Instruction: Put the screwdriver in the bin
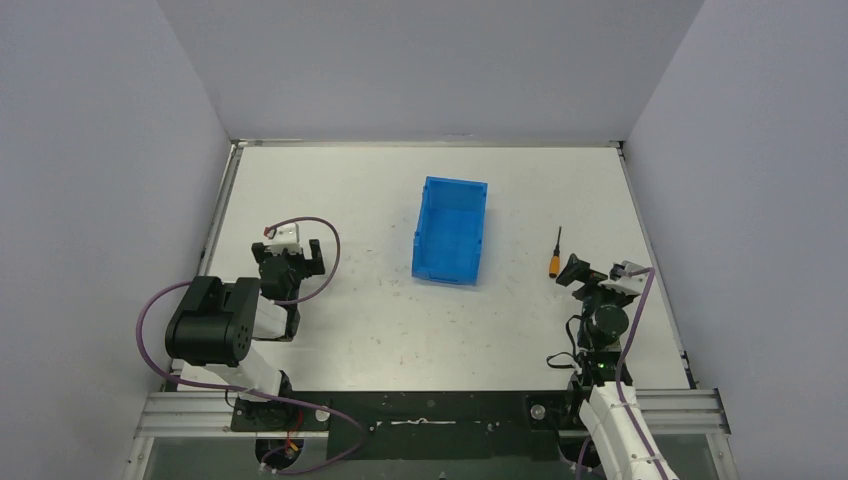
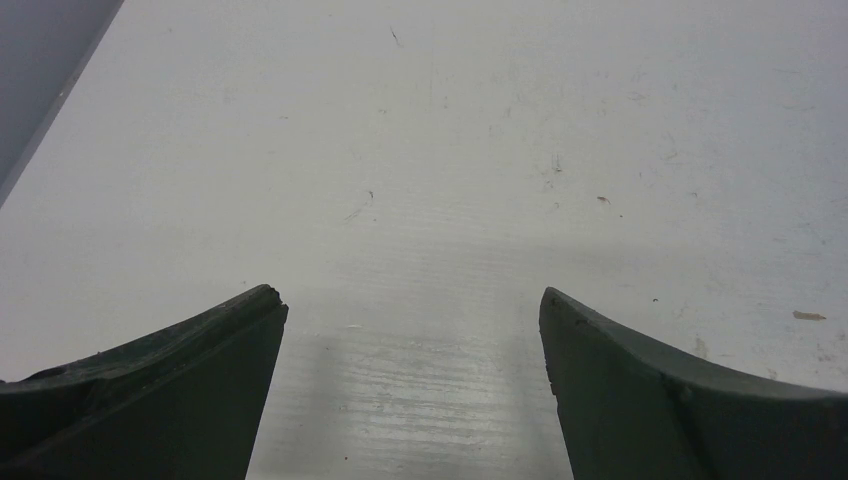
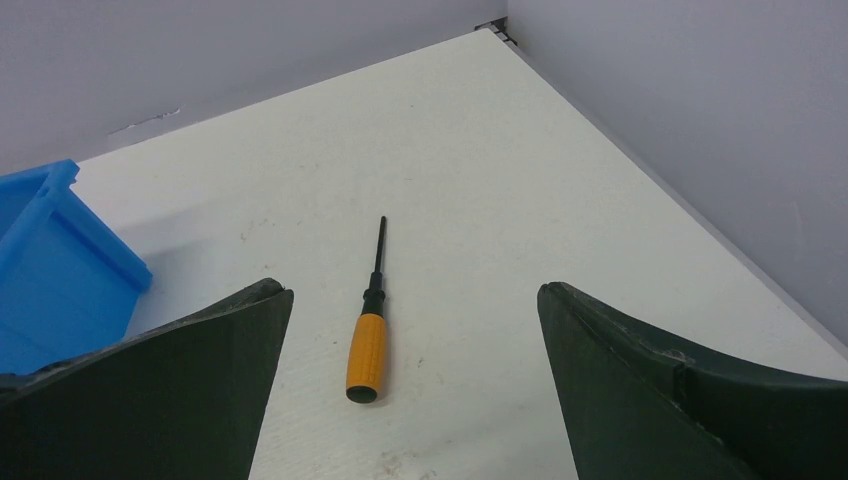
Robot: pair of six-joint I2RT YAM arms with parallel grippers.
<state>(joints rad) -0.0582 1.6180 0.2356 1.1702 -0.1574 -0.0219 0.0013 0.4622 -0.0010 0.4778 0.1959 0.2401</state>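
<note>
The small screwdriver with a short orange handle and thin black shaft lies flat on the white tabletop, right of centre in the overhead view. Its tip points toward the top of the frame. It sits well apart from the rectangular open-top bright blue plastic bin, which stands at the centre of that view with nothing visible inside it.

The right gripper sits just below and to the right of the screwdriver, its 2 dark fingers spread wide and touching nothing. In the right wrist view the screwdriver lies between those fingers, handle nearest the bottom edge, and a corner of the bin shows at the left edge.

The left gripper is at the left of the overhead view. Its fingers are also held apart over bare, scuffed tabletop.
</note>
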